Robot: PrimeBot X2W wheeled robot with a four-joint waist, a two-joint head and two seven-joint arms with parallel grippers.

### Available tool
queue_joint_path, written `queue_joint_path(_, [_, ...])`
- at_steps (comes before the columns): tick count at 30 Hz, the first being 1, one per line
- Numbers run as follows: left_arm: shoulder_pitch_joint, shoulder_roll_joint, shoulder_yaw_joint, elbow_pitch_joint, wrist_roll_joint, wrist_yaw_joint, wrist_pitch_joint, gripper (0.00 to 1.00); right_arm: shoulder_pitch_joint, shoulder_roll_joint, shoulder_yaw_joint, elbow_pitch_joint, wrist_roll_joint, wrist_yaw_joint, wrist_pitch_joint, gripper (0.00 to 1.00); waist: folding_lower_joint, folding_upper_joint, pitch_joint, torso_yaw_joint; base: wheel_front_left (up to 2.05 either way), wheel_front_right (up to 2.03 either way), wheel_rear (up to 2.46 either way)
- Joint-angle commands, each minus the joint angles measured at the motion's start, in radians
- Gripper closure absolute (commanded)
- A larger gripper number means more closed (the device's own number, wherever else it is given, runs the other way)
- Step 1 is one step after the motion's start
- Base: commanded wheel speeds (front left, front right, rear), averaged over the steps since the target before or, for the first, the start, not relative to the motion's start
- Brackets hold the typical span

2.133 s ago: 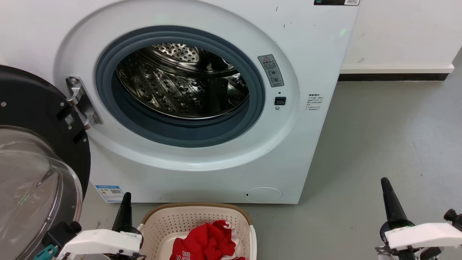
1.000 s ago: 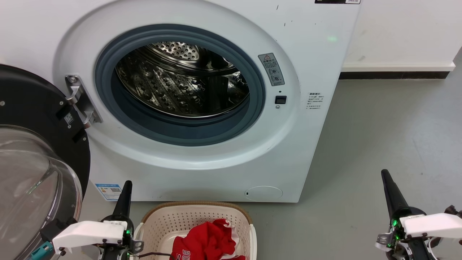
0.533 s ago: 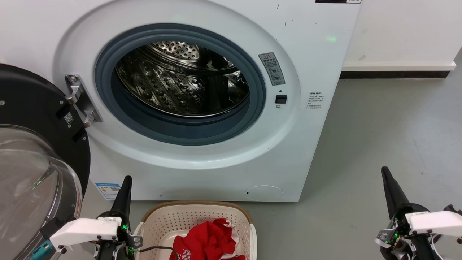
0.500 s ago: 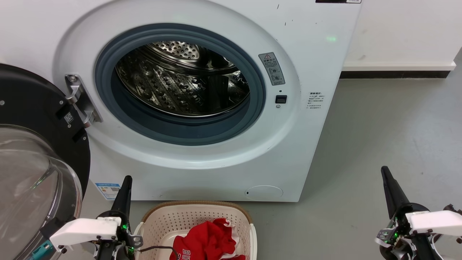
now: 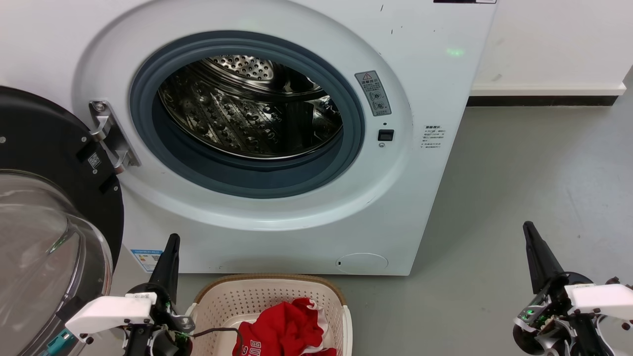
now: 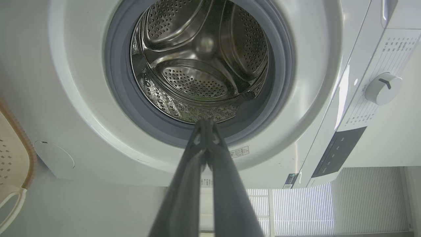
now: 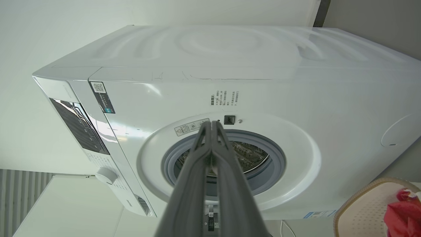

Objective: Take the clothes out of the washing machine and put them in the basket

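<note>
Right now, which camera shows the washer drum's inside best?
The left wrist view: it looks straight into the drum, showing its back wall and paddles. The head view looks in at a slant from above. In the right wrist view the right gripper, jaws together, covers part of it.

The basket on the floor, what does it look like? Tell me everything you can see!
The basket is cream plastic with rounded corners, walls dotted with small holes and a brown woven-looking rim. It stands upright and open on the grey floor, just in front of the washing machine. Crumpled red clothes with white lettering lie inside, toward its right side. Its near end is cut off by the head view's bottom edge.
</note>
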Motion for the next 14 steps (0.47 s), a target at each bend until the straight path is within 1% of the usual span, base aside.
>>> queue_joint_path(1, [-0.008, -0.001, 0.006, 0.003, -0.02, -0.005, 0.006, 1.0, -0.012, 0.002, -0.003, 0.006, 0.021, 0.0, 0.008, 1.0, 0.0, 0.0, 0.0, 0.0, 0.0, 0.0, 0.0])
queue_joint_path(14, [-0.008, -0.001, 0.005, 0.002, -0.019, -0.005, 0.006, 1.0, -0.014, 0.006, -0.008, 0.006, 0.014, 0.0, 0.012, 1.0, 0.0, 0.0, 0.0, 0.0, 0.0, 0.0, 0.0])
